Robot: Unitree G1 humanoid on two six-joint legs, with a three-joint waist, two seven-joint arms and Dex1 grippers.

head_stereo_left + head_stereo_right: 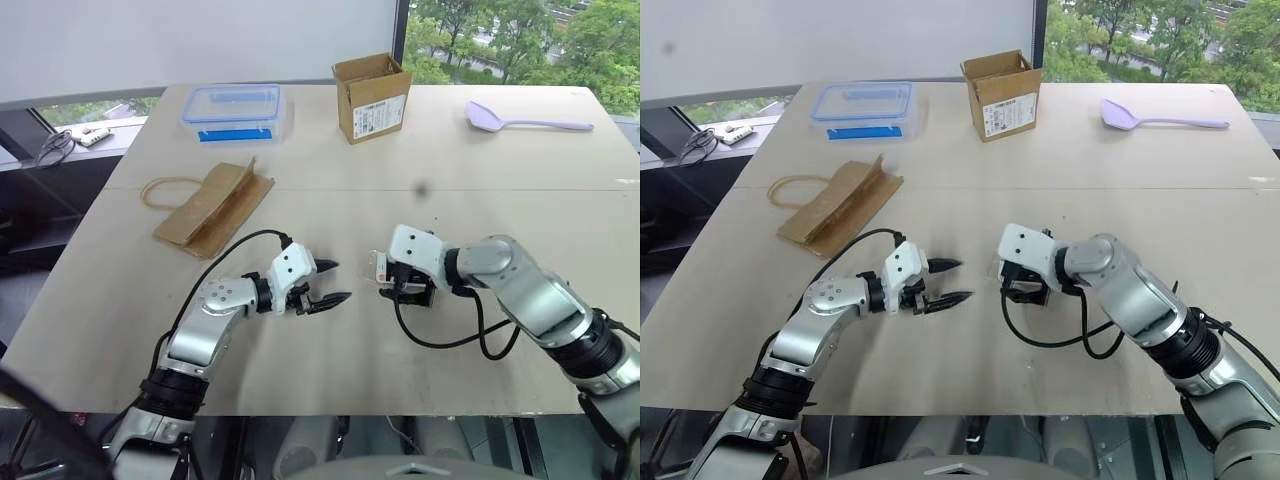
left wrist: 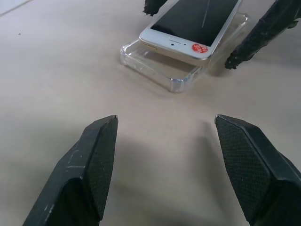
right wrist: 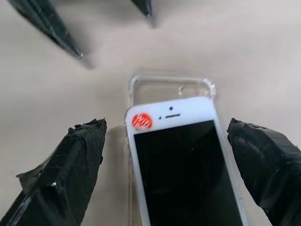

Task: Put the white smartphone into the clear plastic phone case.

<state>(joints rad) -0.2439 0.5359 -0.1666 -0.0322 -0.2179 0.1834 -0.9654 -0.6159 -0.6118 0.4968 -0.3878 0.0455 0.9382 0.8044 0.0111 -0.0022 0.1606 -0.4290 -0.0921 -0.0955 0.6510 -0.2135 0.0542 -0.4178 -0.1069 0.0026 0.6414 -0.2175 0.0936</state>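
Note:
The white smartphone (image 3: pixel 183 165), black screen up with a red sticker by its top edge, rests slanted on the clear plastic phone case (image 3: pixel 169 87). The case's end sticks out past the phone's top. They lie at the middle of the table, the phone (image 2: pixel 188 28) above the case (image 2: pixel 155 66). My right gripper (image 3: pixel 164 127) is open, one black finger (image 3: pixel 70 169) on each side of the phone. My left gripper (image 1: pixel 340 281) stands open and empty just left of the phone, pointing at it, a short gap away.
A brown paper bag (image 1: pixel 210 205) lies at the left. A clear food box with a blue-rimmed lid (image 1: pixel 235 112), an open cardboard box (image 1: pixel 372 95) and a lilac scoop (image 1: pixel 520 120) stand along the far side of the table (image 1: pixel 560 220).

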